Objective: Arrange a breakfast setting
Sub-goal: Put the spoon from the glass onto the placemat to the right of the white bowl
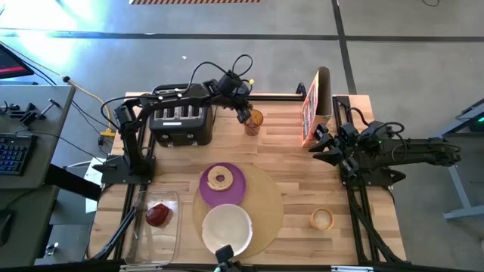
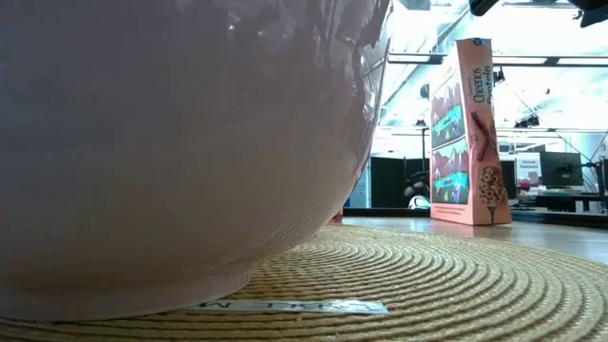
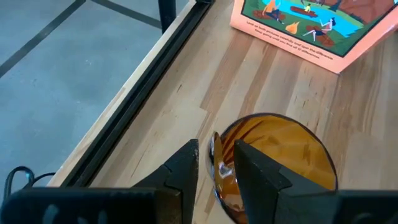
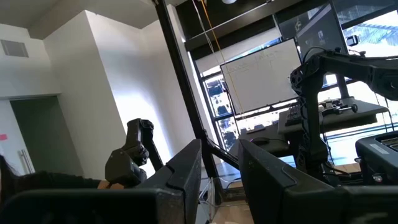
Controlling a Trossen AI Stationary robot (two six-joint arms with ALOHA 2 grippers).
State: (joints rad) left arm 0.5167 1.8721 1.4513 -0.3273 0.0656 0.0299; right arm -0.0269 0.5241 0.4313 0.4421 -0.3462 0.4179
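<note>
Two arms over the wooden table (image 1: pixel 287 136). We go big to small: black toaster (image 1: pixel 181 125) at the back left, cereal box (image 1: pixel 309 113) upright at the back right, round tan placemat (image 1: pixel 261 208) front centre. On the mat, white bowl (image 1: pixel 227 229) at the front; purple plate (image 1: pixel 223 184) overlaps the mat's back-left edge, bagel ring (image 1: pixel 220 179) on it. Clear container (image 1: pixel 156 227) left of the mat holds a dark red food piece (image 1: pixel 158 214). Small tan ring-shaped thing (image 1: pixel 322 219) right of the mat. Left gripper (image 3: pixel 214 165) at the amber cup (image 3: pixel 280 158) beside the toaster, jaws narrowly apart astride its rim. Right gripper (image 4: pixel 221 174) raised at the right edge, jaws slightly parted, holding nothing.
</note>
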